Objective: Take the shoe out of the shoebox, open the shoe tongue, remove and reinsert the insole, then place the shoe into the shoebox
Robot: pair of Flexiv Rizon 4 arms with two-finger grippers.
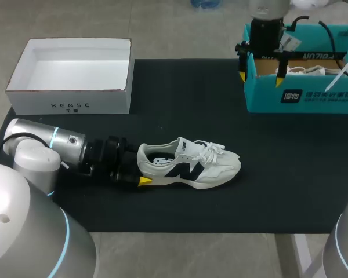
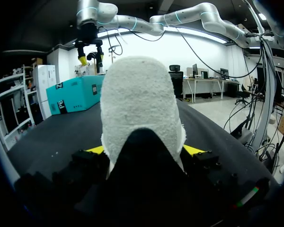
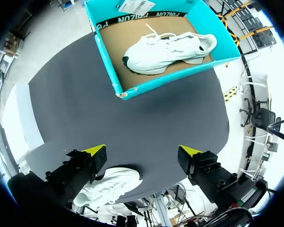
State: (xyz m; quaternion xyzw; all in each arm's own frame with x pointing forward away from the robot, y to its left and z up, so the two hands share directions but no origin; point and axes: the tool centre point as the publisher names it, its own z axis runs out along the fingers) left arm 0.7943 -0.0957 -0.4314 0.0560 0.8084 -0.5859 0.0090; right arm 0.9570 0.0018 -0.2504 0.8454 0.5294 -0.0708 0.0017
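1. Head view: a black mat (image 1: 180, 104) is covering the bench (image 1: 180, 35). A white shoe (image 1: 191, 168) with a dark side mark is lying on its sole in the middle of the frame, toe pointing right. The left arm (image 1: 46, 145) is coming in from the lower left, and the left claw (image 1: 141, 168) is pinching the shoe's heel, with one yellow tip showing against the heel's near side. At the upper right a teal shoebox (image 1: 313, 98) is holding a second shoe (image 1: 307, 70). The right claw (image 1: 261, 78) is hanging over the mat, just short of that box, with its fingers spread and nothing between them. An open white box (image 1: 69, 104) is sitting at the upper left, partly on the mat.

2. Left wrist view: the shoe's (image 2: 139, 104) fuzzy heel is filling the space between the left claw's (image 2: 145, 150) fingers, and the yellow fingertips (image 2: 95, 150) are pressing it from both sides. Ahead of the claw, across the mat (image 2: 52, 137), the right claw (image 2: 91, 59) is hanging spread beside the teal shoebox (image 2: 78, 92).

3. Right wrist view: the right claw (image 3: 143, 153) is hanging wide apart above the mat (image 3: 146, 118), holding nothing. Ahead of it, the teal shoebox (image 3: 109, 61) is lying open with the second shoe (image 3: 168, 47) on its brown floor. The shoe (image 3: 109, 184) on the mat is showing just beside one finger, below the claw.
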